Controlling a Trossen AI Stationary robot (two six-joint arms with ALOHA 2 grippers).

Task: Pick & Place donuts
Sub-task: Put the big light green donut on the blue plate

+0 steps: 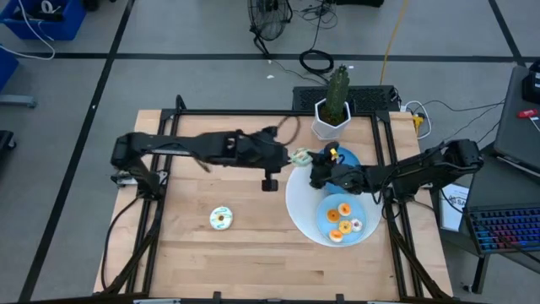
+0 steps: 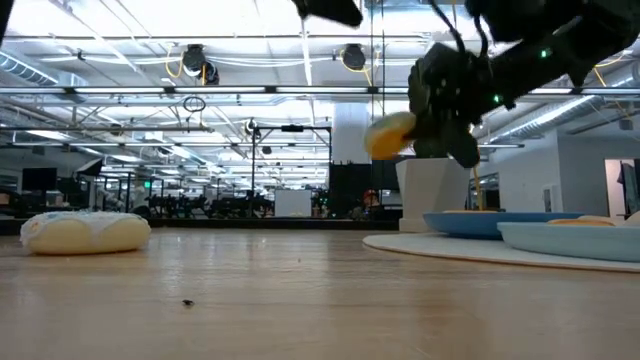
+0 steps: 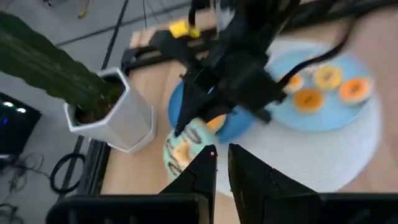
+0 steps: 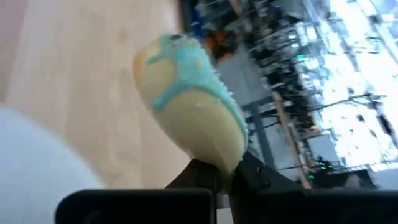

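Observation:
My right gripper (image 1: 310, 162) is shut on a teal-iced donut (image 1: 299, 156) and holds it in the air over the far left rim of the large white disc (image 1: 295, 207). In the low view this donut (image 2: 390, 135) hangs well above the table. Several orange and pale donuts (image 1: 342, 221) lie flat on the near blue plate (image 1: 368, 211). A white and green donut (image 1: 221, 218) lies flat on the bare wood. My left gripper (image 1: 270, 179) hovers shut just left of the held donut and touches nothing. My right gripper pinches the teal-iced donut by its rim (image 4: 214, 163) between the two fingers. The fingers come from the table's right, slanting down. The donut stands on edge beyond the fingertips, lifted clear of the table and the disc.
A second blue plate (image 1: 350, 156) sits on the disc's far side, under my right gripper. A cactus (image 1: 337, 89) in a white pot (image 1: 325, 127) stands close behind at the far edge. Bare wood lies to the left and near side.

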